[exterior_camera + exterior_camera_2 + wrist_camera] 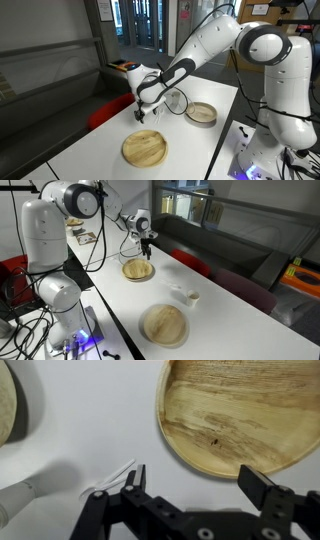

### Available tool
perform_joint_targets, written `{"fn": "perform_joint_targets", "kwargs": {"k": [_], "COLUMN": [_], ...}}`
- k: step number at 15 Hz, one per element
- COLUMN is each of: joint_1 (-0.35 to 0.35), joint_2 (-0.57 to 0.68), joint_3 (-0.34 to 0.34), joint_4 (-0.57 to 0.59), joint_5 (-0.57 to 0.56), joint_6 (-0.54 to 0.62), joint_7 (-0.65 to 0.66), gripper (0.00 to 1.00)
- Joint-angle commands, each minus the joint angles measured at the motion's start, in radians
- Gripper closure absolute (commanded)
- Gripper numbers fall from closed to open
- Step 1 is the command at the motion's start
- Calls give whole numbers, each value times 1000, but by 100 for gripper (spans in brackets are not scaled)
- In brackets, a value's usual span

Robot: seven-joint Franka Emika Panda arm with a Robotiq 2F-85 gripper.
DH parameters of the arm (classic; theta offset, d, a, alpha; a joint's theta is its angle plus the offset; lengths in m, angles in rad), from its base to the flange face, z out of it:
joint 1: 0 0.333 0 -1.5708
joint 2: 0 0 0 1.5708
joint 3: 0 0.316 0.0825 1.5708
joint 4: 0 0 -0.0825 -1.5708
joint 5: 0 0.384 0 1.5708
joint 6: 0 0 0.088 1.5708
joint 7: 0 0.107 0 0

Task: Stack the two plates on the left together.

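Three round tan dishes show, one of them on a far table. A wide flat plate (145, 148) lies near the table's front; it also shows in the other exterior view (164, 324). A smaller round dish with a raised rim (201, 112) (138, 270) lies closer to the robot base. I cannot tell whether either is a stack. My gripper (141, 113) (146, 250) hangs above the table next to the wide flat plate, open and empty. In the wrist view the jaws (198, 485) are apart over bare table, just below a tan plate (240, 415). Another tan rim (5, 415) shows at the left edge.
The table (100, 140) is white. Small white items (180, 293) and a small cup (193, 296) lie between the two dishes; a white strip (110, 475) shows by the jaw. A wire-like object (177, 100) stands beside the smaller dish. Table edges are close on both long sides.
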Motion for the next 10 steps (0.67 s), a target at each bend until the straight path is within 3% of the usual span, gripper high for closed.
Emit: {"fn": "perform_joint_targets", "kwargs": {"k": [1, 4, 5, 10], "joint_1": [-18, -27, -38, -41], "joint_2": [-145, -196, -123, -154], "joint_3": [28, 52, 59, 73], "joint_4": [-101, -132, -72, -101], "joint_5": [-9, -3, -8, -7], "joint_6": [-9, -12, -6, -6], "joint_7": [109, 181, 138, 170], "gripper": [0, 0, 0, 0]}}
